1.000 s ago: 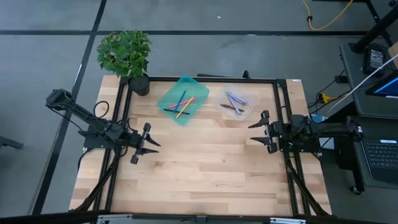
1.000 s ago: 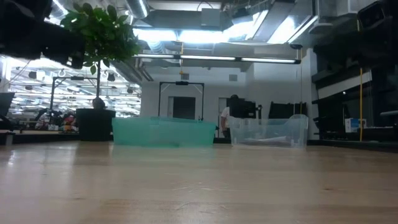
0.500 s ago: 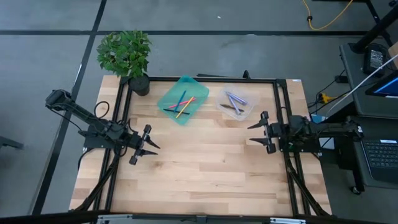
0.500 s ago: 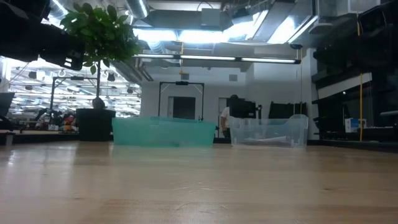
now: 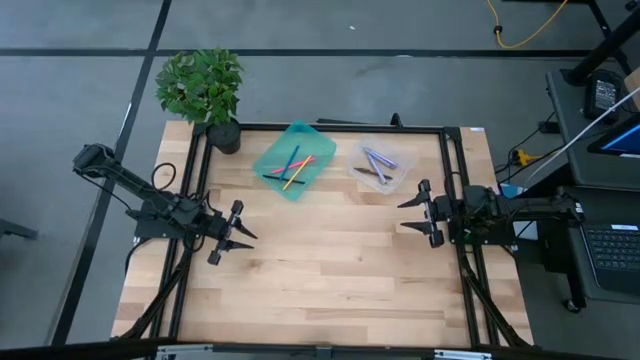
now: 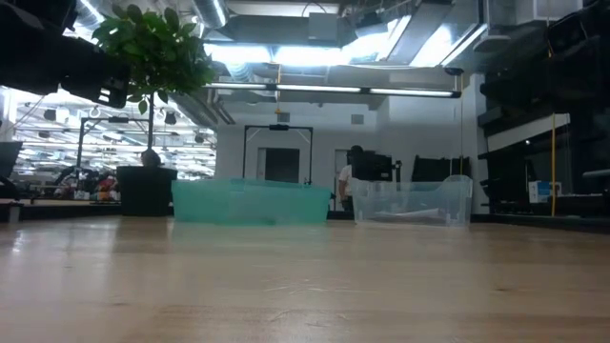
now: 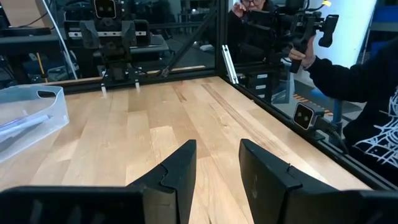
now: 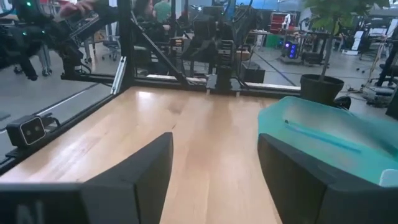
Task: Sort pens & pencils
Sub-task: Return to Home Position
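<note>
Pencils (image 5: 292, 167), high view: pink, yellow, blue, in teal bin (image 5: 300, 137); pens (image 5: 377, 163) in clear bin (image 5: 402, 166). Both bins at far edge of desk (image 5: 330, 285); sorting seemingly done.
Left gripper (image 5: 232, 232), right gripper (image 5: 416, 213): released, empty, at side edges, likely parked.
Low view: bins side by side.
Wrist views: fingers spread, nothing held.

Poised at opposite edges of the table (image 5: 330, 290), facing inward. On the left, elbow folded out past the edge, with the left gripper (image 5: 240, 228) over the middle-left boards, fingers narrowly parted. On the right, stretched level from the side, with the right gripper (image 5: 405, 215) spread wide.
</note>
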Robot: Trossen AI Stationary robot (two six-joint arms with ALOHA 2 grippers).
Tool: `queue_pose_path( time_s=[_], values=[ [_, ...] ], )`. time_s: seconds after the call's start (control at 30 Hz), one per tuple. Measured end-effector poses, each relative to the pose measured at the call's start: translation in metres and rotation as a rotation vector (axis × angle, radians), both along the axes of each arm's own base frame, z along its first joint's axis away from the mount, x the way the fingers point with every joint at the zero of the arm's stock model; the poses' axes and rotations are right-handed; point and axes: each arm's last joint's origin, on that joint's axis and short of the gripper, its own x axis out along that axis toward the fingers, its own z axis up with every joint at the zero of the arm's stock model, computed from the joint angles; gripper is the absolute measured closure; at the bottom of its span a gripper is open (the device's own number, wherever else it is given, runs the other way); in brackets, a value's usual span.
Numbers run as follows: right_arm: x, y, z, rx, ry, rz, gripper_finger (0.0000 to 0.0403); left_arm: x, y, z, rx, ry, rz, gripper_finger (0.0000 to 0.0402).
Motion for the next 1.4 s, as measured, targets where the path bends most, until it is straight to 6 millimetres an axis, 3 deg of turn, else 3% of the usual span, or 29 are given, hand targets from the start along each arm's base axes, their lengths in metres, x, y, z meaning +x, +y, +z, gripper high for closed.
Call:
queue_pose_path(
  time_s=[0.23, 0.73, 1.4],
  values=[
    [0.0, 0.0, 0.0, -0.009, -0.001, 0.001, 0.0167, -0.001, 0.007, 0.006, -0.023, -0.05, 0.04, 0.0286],
    [0.0, -0.002, 0.001, -0.082, -0.02, -0.054, 0.0167, -0.009, 0.056, 0.027, -0.062, -0.267, 0.446, 0.0286],
    [0.0, -0.003, 0.001, -0.086, -0.014, -0.088, 0.0167, -0.009, 0.061, 0.027, -0.056, -0.264, 0.484, 0.0286]
  ],
)
